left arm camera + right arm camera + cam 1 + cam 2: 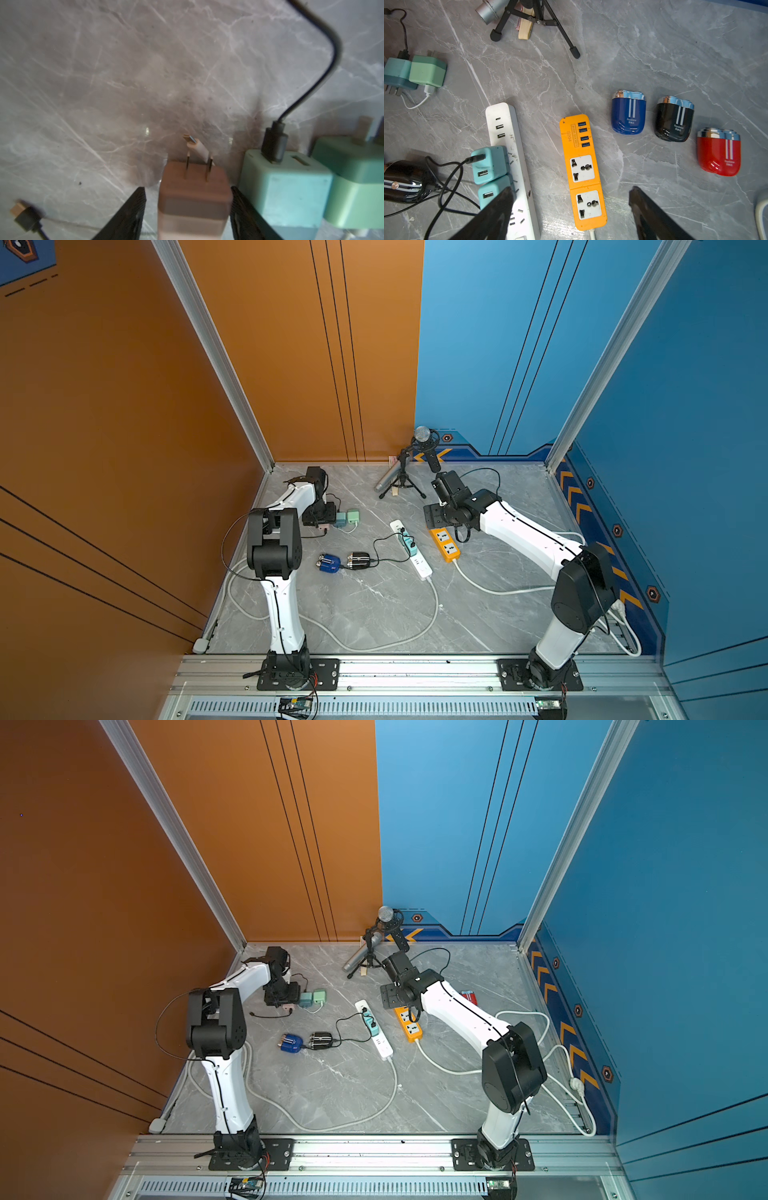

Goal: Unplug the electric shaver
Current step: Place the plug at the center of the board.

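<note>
The black electric shaver (359,561) (402,182) lies mid-table beside a blue shaver (329,563). Its black cable (386,547) runs to a teal adapter (407,541) (490,164) plugged into the white power strip (422,566) (502,124). My left gripper (322,524) (188,193) is far from it at the back left, open around a pink adapter (194,199), with a gap at one finger. My right gripper (434,516) (571,189) hangs open above the orange power strip (583,172), next to the white one, holding nothing.
A teal adapter (286,187) and a green adapter (353,176) lie against the pink one. A blue shaver (628,113), a black one (673,119) and a red one (718,152) sit unplugged beyond the orange strip. A microphone tripod (401,481) stands at the back. White cords trail across the front.
</note>
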Available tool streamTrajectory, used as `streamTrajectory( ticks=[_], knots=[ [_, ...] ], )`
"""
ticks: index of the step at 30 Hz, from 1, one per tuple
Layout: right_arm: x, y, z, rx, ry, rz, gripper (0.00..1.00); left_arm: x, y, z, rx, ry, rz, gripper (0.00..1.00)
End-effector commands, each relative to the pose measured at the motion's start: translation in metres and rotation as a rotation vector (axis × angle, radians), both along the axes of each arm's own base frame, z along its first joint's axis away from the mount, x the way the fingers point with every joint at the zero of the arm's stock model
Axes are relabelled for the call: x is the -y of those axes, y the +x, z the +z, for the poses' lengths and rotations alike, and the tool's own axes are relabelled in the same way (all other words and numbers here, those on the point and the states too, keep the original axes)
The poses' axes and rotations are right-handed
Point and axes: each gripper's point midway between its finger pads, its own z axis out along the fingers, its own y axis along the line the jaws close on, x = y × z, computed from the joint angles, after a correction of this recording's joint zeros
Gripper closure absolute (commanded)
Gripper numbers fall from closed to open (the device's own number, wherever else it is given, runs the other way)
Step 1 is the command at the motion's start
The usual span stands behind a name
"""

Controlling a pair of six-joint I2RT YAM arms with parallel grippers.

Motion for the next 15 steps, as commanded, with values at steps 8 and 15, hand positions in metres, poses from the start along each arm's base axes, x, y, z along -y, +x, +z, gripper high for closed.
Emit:
streamTrajectory(
  ticks=[8, 15],
  knots=[
    [-0.002, -0.036, -0.026, -0.072, -0.058, 0.068, 0.12, -0.005, 0.000, 0.092, 0.219, 0.051, 0.054, 0.27],
    [-0.018, -0.056, -0.049, -0.085, -0.024, 0.156, 0.18, 0.069, -0.006, 0.144, 0.317, -0.201, 0.015, 0.26]
  ],
)
